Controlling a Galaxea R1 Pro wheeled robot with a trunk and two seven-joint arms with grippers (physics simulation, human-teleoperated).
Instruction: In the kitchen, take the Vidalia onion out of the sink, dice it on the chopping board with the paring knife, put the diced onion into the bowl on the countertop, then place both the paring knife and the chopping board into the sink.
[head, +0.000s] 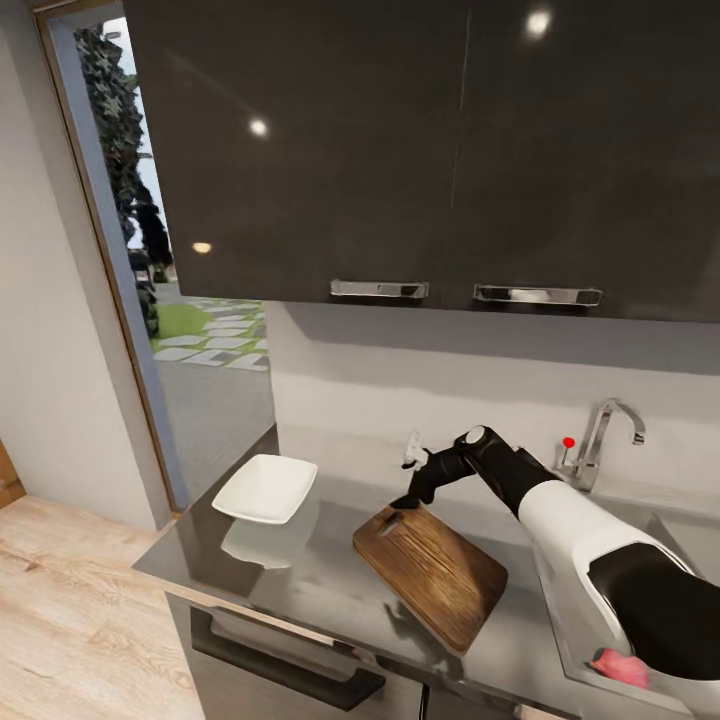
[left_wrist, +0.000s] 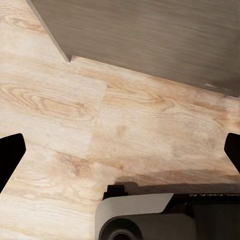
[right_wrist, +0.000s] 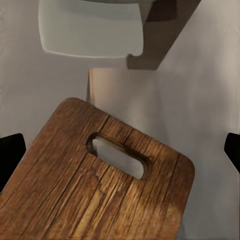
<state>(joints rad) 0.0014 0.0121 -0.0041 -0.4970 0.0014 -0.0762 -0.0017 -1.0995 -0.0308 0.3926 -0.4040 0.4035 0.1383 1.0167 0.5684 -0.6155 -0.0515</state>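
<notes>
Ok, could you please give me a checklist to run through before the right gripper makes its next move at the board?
1. Right gripper open: ok, fingers wide apart.
2. Gripper over the handle-hole end of the brown wood-grain chopping board: ok.
3. Board flat on the glossy grey countertop: ok.
4. Small pinkish-red onion on the board: not ok, it lies in the grey sink, partly behind the arm.
5. White square bowl apart from the board: ok.
6. Paring knife within reach: cannot tell.
</notes>
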